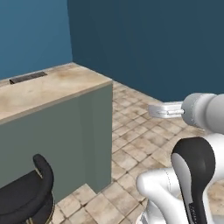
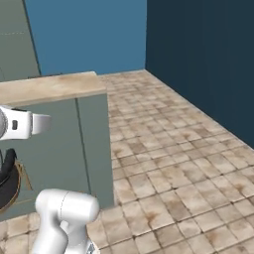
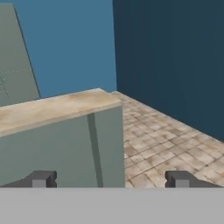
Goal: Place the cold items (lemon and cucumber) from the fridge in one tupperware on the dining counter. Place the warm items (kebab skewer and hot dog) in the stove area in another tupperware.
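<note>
Blue-walled kitchen, tan surface (image 1: 52,87) bare of food. Jaws (image 3: 111,179) wide apart, empty. Best driven on toward fridge, arm tucked.

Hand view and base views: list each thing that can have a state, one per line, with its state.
gripper: open, holding nothing, fingertips wide apart.
counter: top bare where it shows, dark vent slot set at its far end.
stool: upright, unoccupied, beside the counter's front panel.
arm: raised above the tiled floor, touching nothing.
</note>
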Available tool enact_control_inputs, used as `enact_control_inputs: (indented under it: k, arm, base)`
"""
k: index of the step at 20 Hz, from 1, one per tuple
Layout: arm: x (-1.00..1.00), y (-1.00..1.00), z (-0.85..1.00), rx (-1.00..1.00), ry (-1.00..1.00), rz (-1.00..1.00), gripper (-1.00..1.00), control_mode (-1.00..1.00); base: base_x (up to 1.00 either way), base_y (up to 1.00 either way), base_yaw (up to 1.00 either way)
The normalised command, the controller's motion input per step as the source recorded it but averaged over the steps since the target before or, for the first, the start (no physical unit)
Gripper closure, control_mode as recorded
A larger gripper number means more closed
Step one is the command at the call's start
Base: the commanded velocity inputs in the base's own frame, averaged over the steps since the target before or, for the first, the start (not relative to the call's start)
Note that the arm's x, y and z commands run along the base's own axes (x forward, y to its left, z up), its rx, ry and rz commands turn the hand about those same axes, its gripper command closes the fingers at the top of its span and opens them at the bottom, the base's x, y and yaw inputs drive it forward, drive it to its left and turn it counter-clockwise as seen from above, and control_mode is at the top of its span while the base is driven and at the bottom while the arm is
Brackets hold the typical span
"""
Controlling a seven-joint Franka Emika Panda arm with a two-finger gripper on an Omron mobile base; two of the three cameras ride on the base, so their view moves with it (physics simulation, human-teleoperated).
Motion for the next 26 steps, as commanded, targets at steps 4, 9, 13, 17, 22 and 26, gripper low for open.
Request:
enact_control_inputs:
  k: [4, 9, 13, 17, 22, 26]
  arm:
    - [0.00, 0.00, 0.00, 0.00, 0.00, 0.00, -1.00, 1.00]
    - [0.00, 0.00, 0.00, 0.00, 0.00, 0.00, -1.00, 1.00]
    - [0.00, 0.00, 0.00, 0.00, 0.00, 0.00, -1.00, 1.00]
    - [0.00, 0.00, 0.00, 0.00, 0.00, 0.00, -1.00, 1.00]
    - [0.00, 0.00, 0.00, 0.00, 0.00, 0.00, -1.00, 1.00]
    - [0.00, 0.00, 0.00, 0.00, 0.00, 0.00, -1.00, 1.00]
  base:
    - [0.35, -1.00, 0.00]
    - [0.34, -1.00, 0.00]
    - [0.35, -1.00, 0.00]
    - [0.65, -1.00, 0.10]
    - [0.78, -0.85, 0.38]
    - [0.73, -0.70, 0.57]
